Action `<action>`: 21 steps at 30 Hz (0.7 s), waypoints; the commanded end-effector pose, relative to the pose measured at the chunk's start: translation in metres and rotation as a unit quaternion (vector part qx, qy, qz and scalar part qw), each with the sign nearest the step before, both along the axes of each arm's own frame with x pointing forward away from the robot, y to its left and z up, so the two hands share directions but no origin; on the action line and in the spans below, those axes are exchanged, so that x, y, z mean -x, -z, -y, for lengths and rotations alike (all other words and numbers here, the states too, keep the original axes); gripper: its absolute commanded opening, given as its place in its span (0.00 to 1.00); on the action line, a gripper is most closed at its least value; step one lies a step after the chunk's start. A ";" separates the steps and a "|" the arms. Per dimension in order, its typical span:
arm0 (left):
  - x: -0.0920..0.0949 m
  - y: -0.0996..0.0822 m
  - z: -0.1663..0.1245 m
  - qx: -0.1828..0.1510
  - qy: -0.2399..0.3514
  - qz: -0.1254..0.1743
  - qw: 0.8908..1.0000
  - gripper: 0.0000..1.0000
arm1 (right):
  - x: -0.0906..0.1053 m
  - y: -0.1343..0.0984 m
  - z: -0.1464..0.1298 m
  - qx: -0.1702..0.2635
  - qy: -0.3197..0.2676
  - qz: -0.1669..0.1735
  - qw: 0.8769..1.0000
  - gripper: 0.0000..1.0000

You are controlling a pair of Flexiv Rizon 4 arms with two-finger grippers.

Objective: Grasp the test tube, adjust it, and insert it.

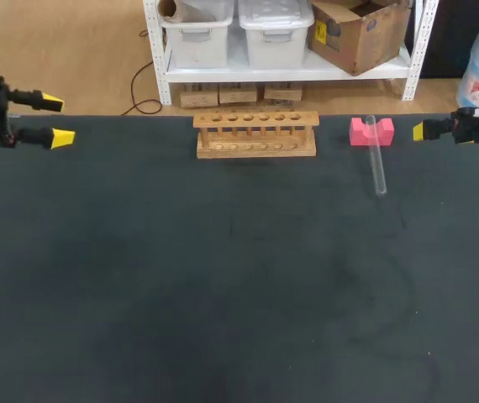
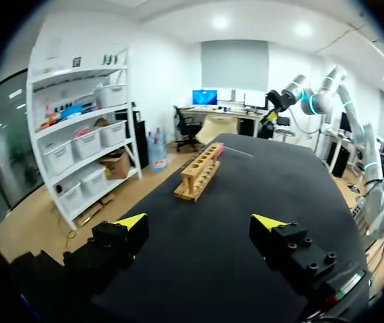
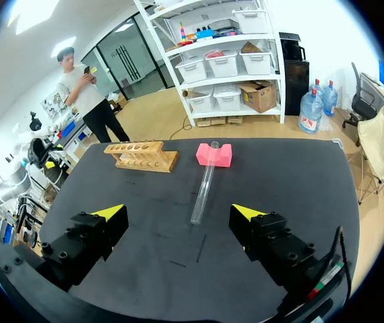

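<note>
Black mat [image 1: 181,294] over the whole table, and the clear tube [image 1: 377,164] is lying on the right side, toward the far edge. One end is propped in the notch of the pink block [image 1: 359,132], and the other end slopes down onto the mat on the near side. The wooden rack [image 1: 256,134] sits at the far edge around the middle, well apart from the tube. The right gripper [image 3: 178,212] is spread wide with nothing in it. From its wrist cam the tube lies ahead of it, roughly lined up with the gap between the fingers, not touching either one. The left gripper [image 2: 199,221] is also wide open and holding nothing, over at the far left edge, with the rack well ahead of it.
</note>
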State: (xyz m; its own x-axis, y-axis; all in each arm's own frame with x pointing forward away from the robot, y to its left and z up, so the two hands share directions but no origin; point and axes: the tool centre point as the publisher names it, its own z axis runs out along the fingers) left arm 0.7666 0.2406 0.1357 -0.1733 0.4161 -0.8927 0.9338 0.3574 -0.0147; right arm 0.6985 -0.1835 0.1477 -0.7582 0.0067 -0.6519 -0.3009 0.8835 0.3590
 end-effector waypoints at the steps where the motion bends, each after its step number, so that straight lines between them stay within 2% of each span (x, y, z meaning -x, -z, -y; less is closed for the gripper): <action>1: -0.015 0.010 0.013 0.009 0.071 -0.025 0.997 1.00 | 0.001 -0.001 0.000 0.002 0.002 0.000 1.000 1.00; 8: -0.027 0.017 0.031 0.002 0.082 -0.028 0.996 1.00 | 0.001 -0.001 0.000 0.002 0.002 0.000 1.000 1.00; 13: -0.041 0.022 0.039 -0.011 0.058 -0.039 0.998 1.00 | 0.001 -0.001 0.000 0.002 0.002 0.000 1.000 1.00; 21: -0.052 0.025 0.046 -0.018 0.043 -0.046 0.998 1.00 | 0.001 -0.001 0.000 0.002 0.002 0.000 1.000 1.00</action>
